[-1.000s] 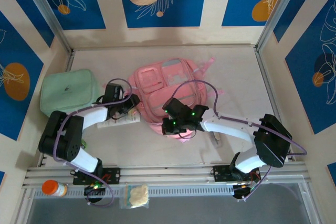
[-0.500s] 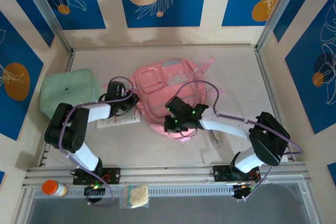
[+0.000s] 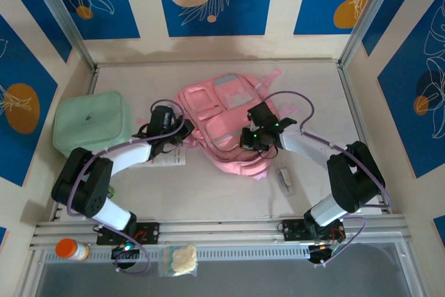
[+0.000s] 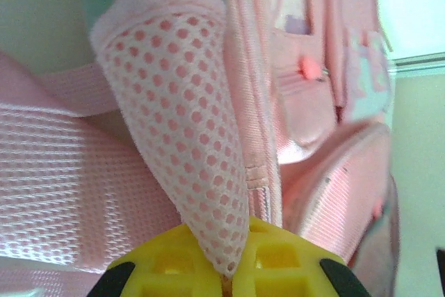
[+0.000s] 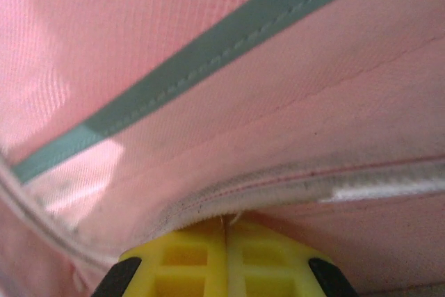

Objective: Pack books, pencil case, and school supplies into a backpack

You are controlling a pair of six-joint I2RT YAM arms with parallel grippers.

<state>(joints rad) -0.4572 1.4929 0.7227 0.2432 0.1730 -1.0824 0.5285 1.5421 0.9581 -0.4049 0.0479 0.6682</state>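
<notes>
Jaws of the left gripper (image 4: 233, 279) are clamped on the mesh flap (image 4: 188, 137) of the backpack (image 3: 217, 110); the right gripper (image 5: 226, 231) pinches its seam edge. The backpack lies mid-surface (image 3: 208, 199). Uneven pulling could slip thin fabric free and collapse the opening.

small pale oblong (image 3: 284, 177) too small to identify, backpack (image 5: 208, 88) fabric blurred

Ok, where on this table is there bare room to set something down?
Bare table lies between the backpack and the near edge, apart from a small grey piece toward the right. More lies far right, between the backpack and the side rail. The left is crowded: green case, left gripper and backpack sit close.
</notes>
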